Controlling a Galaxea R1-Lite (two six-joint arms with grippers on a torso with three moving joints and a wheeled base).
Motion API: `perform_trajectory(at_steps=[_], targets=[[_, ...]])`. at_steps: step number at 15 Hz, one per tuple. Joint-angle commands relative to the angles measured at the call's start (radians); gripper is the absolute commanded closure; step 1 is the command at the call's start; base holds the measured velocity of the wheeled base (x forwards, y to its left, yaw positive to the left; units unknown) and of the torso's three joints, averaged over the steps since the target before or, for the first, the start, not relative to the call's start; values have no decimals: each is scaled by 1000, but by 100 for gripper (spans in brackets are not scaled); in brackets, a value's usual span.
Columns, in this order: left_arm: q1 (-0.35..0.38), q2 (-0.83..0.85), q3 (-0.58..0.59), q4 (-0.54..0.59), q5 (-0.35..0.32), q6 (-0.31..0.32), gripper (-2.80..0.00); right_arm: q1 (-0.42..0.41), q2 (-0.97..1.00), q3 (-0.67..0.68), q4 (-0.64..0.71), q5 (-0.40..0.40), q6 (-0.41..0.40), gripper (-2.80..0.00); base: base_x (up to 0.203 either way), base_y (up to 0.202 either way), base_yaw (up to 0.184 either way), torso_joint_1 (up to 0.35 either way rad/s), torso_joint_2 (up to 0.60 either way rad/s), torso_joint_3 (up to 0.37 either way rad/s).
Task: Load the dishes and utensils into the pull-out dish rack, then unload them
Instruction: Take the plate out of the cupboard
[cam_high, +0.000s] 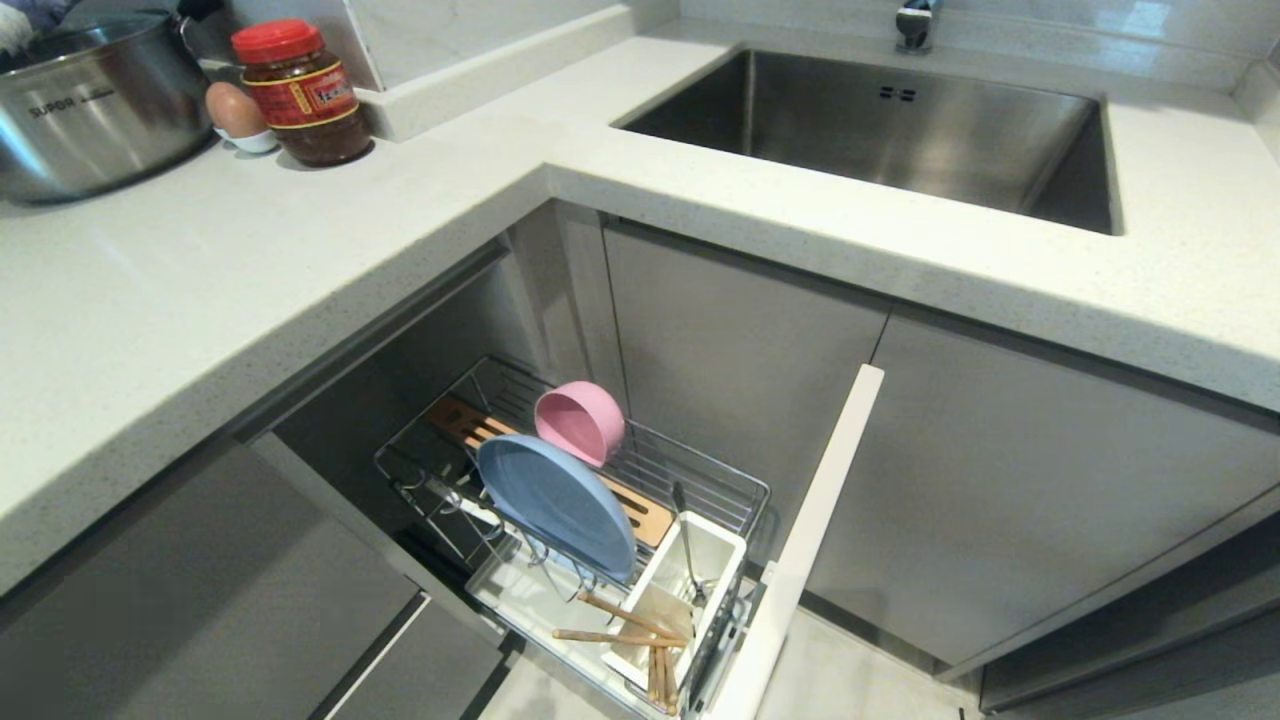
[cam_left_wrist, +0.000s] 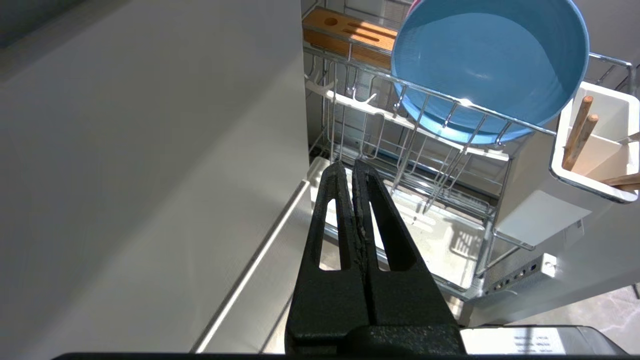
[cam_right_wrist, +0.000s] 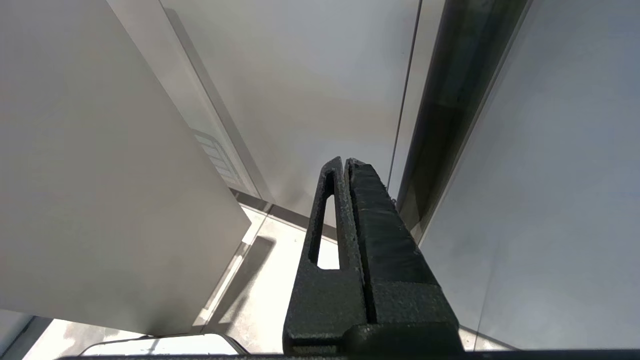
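Under the counter (cam_high: 300, 270), the blue plate (cam_high: 555, 505) stands racked.

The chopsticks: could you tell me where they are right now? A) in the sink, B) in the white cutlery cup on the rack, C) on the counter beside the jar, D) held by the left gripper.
B: the chopsticks lean in the white cutlery cup at the front corner of the rack.

You are looking at two matching grippers — the left gripper (cam_left_wrist: 354, 165) and the right gripper (cam_right_wrist: 345, 162) — each showing black, rough-textured fingers tapering to a narrow tip, with long oval slots cut through them, rising from the lower centre of each wrist frame.
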Motion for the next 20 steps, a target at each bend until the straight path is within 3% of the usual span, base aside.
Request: perform_trajectory(at_steps=[1, 3, 7, 11, 13, 16, 17, 20], targets=[[0, 1, -31, -3, 0, 24, 0, 0, -4, 0, 0, 0, 0, 0, 0, 0, 0, 0, 0, 0], [0, 1, -158, 39, -1, 51, 0, 0, -4, 0, 0, 0, 0, 0, 0, 0, 0, 0, 0, 0], [1, 64, -484, 277, 3, 115, 0, 0, -4, 0, 0, 0, 0, 0, 0, 0, 0, 0, 0, 0], [12, 341, -871, 334, 29, 180, 0, 0, -4, 0, 0, 0, 0, 0, 0, 0, 0, 0, 0, 0], [41, 510, -999, 274, 41, 193, 0, 0, -4, 0, 0, 0, 0, 0, 0, 0, 0, 0, 0, 0], [36, 746, -1077, 41, 101, 191, 0, 0, -4, 0, 0, 0, 0, 0, 0, 0, 0, 0, 0, 0], [10, 815, -1092, -31, 142, 162, 0, 0, -4, 0, 0, 0, 0, 0, 0, 0, 0, 0, 0, 0], [-225, 919, -1126, -112, 261, 1, 0, 0, -4, 0, 0, 0, 0, 0, 0, 0, 0, 0, 0, 0]])
